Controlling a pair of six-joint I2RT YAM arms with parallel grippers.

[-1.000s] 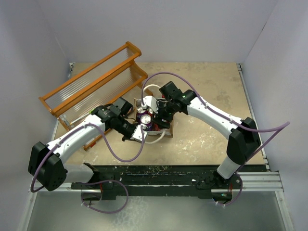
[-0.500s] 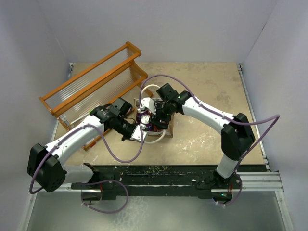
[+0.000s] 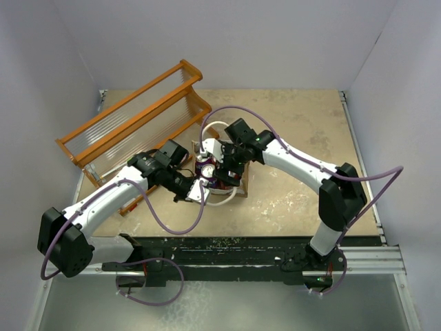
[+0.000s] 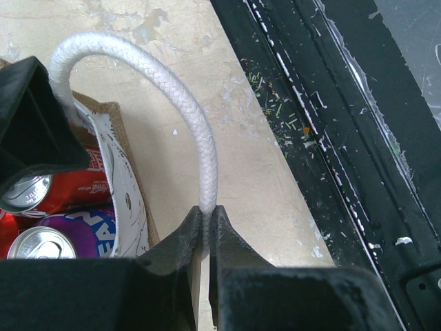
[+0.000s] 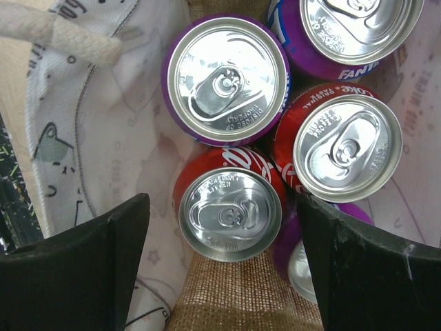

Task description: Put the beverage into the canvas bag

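Observation:
The canvas bag [image 3: 238, 187] stands at the table's middle, its pale printed lining [image 5: 83, 131] open to the right wrist view. Several upright cans fill it: red Coke cans [image 5: 229, 214] [image 5: 346, 148] and purple Fanta cans [image 5: 227, 79]. My right gripper [image 5: 224, 276] hangs open over the bag [image 3: 224, 171], its jaws either side of the near red can without touching it. My left gripper [image 4: 207, 219] is shut on the bag's white rope handle [image 4: 200, 138] at the bag's near-left side [image 3: 198, 193]. The bag's wall [image 4: 127, 200] and two cans show beside it.
An orange rack with clear ribbed panels [image 3: 131, 131] stands at the back left, close behind my left arm. The black base rail [image 3: 227, 252] runs along the near edge, also in the left wrist view [image 4: 331, 138]. White walls enclose the table.

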